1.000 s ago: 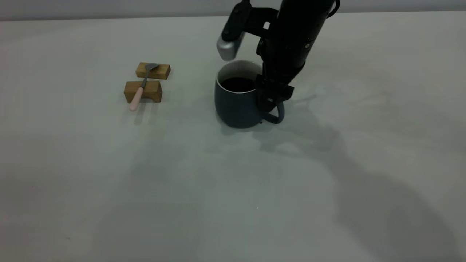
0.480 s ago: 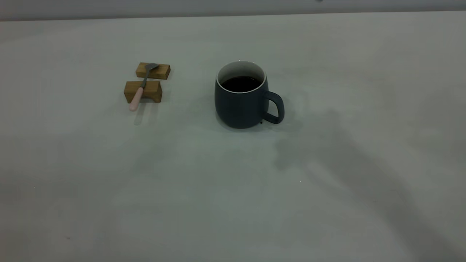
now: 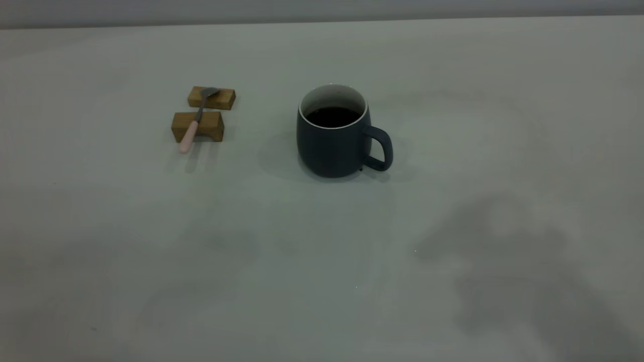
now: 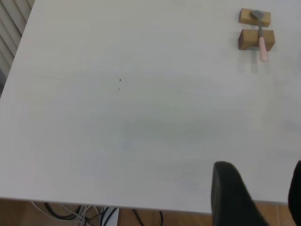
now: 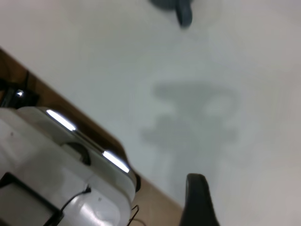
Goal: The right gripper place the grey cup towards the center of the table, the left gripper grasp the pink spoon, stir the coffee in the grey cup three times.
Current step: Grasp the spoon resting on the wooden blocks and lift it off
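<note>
Grey cup [image 3: 333, 136] with coffee [image 3: 331, 116] stands mid-worktop [image 3: 322, 261]. Pink spoon [image 3: 194, 124] lies across two wooden blocks [image 3: 204, 114], close together. Left claw [image 4: 256, 195] fingers apart; right claw [image 5: 200, 200] barely visible, but open.

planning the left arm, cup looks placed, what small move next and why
Probably bring the left gripper toward the spoon. The cup stands upright near the table's middle with no gripper on it, and the spoon lies ungrasped across two wooden blocks.
</note>
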Tool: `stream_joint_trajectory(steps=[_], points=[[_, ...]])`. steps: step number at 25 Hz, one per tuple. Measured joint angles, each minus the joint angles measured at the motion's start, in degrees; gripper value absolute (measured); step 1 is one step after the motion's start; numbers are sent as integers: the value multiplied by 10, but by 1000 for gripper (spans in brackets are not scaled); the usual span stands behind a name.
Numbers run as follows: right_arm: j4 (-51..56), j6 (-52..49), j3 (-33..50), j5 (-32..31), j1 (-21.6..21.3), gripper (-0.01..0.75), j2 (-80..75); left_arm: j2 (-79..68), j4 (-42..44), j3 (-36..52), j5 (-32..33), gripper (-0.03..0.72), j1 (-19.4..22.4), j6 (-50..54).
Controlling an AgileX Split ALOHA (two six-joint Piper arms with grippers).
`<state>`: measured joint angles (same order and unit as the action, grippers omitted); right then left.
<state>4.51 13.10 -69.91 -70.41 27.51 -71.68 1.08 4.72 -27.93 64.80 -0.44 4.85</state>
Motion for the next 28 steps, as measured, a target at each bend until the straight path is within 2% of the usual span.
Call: stream_joint_trajectory(steps=[6, 8, 13, 18, 20, 28], points=[[4, -51, 179, -5, -5, 594, 177, 0, 0, 0, 0, 374, 0, 0], [17, -60, 232, -5, -26, 593, 251, 0, 0, 0, 0, 374, 0, 0], [19, -65, 334, 4, -124, 593, 423, 0, 0, 0, 0, 374, 0, 0], [13, -66, 392, 41, -194, 593, 566, 0, 0, 0, 0, 374, 0, 0], [10, -66, 410, 60, -211, 592, 607, 0, 0, 0, 0, 374, 0, 0], [-3, -69, 429, 60, -256, 592, 694, 0, 0, 0, 0, 374, 0, 0]])
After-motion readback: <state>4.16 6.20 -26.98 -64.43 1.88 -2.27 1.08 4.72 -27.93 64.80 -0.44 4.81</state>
